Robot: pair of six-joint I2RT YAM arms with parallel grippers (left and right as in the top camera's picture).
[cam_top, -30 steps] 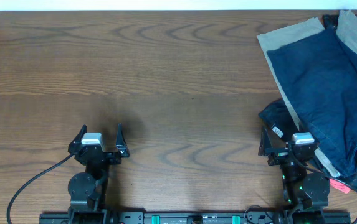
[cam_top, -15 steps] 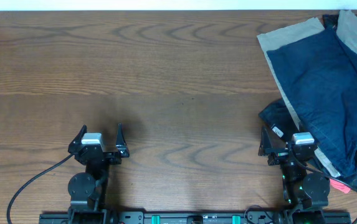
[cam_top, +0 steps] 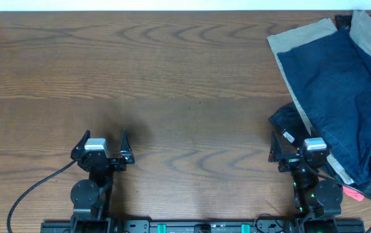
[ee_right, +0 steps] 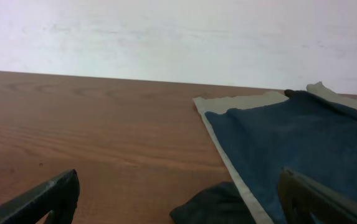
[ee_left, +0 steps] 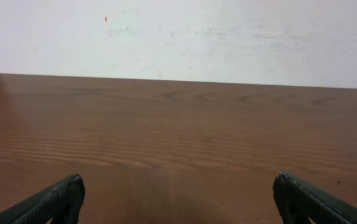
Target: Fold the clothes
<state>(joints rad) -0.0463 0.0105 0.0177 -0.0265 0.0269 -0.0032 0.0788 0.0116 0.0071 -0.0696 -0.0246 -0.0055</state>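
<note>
Overhead view of a brown wood-grain tabletop [cam_top: 172,65]. A pair of dark navy shorts [cam_top: 340,90] lies at about 3 o'clock, spread flat, with its right side cut off by the frame edge. The shorts rest on a tan garment [cam_top: 298,32], whose pale edge shows along their left side and at the 1 o'clock corner. A darker bunched fold [cam_top: 289,120] sits at the lower left of the pile; it is hard to tell whether it belongs to the shorts. A small pink tag [cam_top: 353,192] shows at 4 o'clock, too small to read.

The left claw [cam_top: 104,137] sits at 7 o'clock over bare wood, well apart from the clothing, its two fingers spread wide and holding nothing. The right claw [cam_top: 300,144] sits at 5 o'clock, just beside the dark fold, also spread wide and empty. Its right finger overlaps the fabric from above, and whether it touches cannot be told.

The left wrist view shows the left claw [ee_left: 178,186], bare tabletop [ee_left: 178,124] and a white wall [ee_left: 178,31]; only a bit of the pale clothing appears there, at the right edge. The fingers' bases are cut off at the bottom corners.

The right wrist view shows what the overhead flattens: the shorts [ee_right: 290,137] lying low on the tan garment [ee_right: 228,102] at 3 o'clock, and the dark fold [ee_right: 215,208] rising at 6 o'clock between the fingers of the right claw [ee_right: 178,186]. Waistband and button are not discernible in any view.
</note>
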